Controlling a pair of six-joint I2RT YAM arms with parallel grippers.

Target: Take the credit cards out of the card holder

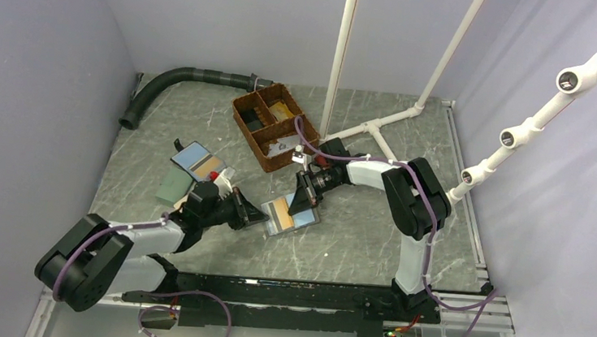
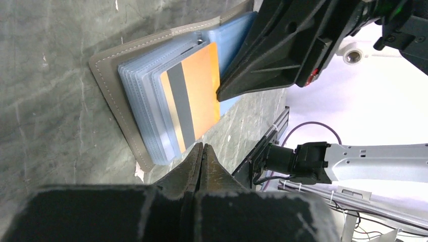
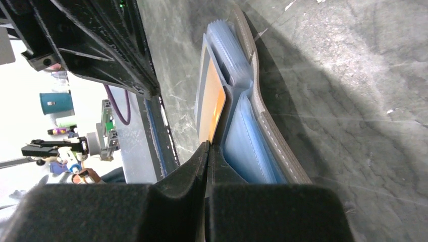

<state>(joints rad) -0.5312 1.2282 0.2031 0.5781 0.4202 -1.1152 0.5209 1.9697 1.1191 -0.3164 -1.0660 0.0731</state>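
The card holder (image 1: 295, 215) lies open on the table, taupe outside (image 2: 108, 91), with light blue sleeves inside (image 3: 247, 136). An orange credit card with a grey stripe (image 2: 199, 96) sticks out of the sleeves; it also shows edge-on in the right wrist view (image 3: 212, 103). My right gripper (image 1: 302, 204) is shut, and the card's edge runs into its closed tips (image 3: 208, 145). My left gripper (image 1: 263, 214) is shut and empty, its tips (image 2: 203, 147) at the holder's near edge beside the card's corner. Other cards are hidden.
A blue wallet with a tan panel (image 1: 198, 160) and a green flat item (image 1: 172, 187) lie left of the holder. A brown divided basket (image 1: 270, 125) stands behind it. A black hose (image 1: 172, 82) lies at the back left, and white pipes (image 1: 380, 131) stand at the back right.
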